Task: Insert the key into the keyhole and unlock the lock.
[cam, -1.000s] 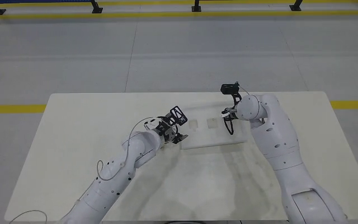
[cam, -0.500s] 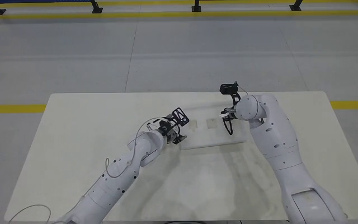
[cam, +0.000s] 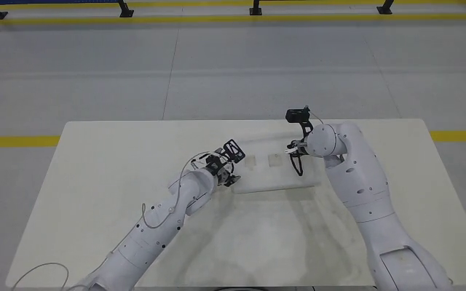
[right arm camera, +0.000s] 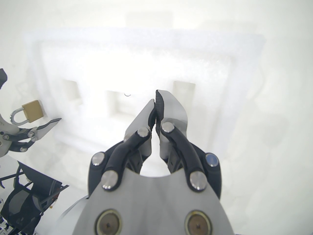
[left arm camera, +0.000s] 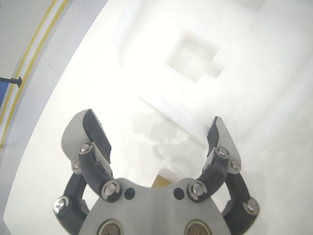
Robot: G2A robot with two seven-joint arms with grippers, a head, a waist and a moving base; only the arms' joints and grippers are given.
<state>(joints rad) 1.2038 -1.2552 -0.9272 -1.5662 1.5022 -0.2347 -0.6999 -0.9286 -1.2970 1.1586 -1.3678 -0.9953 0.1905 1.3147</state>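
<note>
Now, brass padlock (right arm camera: 33,110) w/in spread-open L gripper (left arm camera: 152,117), by its palm; R gripper (right arm camera: 156,99) pressed together.

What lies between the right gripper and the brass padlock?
In the right wrist view, the white foam tray, with three recesses, spans the stretch from the right gripper to the brass padlock.

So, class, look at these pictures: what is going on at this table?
Two grippers are at a white foam tray with square recesses. The left gripper hangs open at the tray's edge, with a small brass padlock close by it, ungripped. The right gripper is shut above the tray; whether it holds anything is unclear. The unlocking has not begun.
</note>
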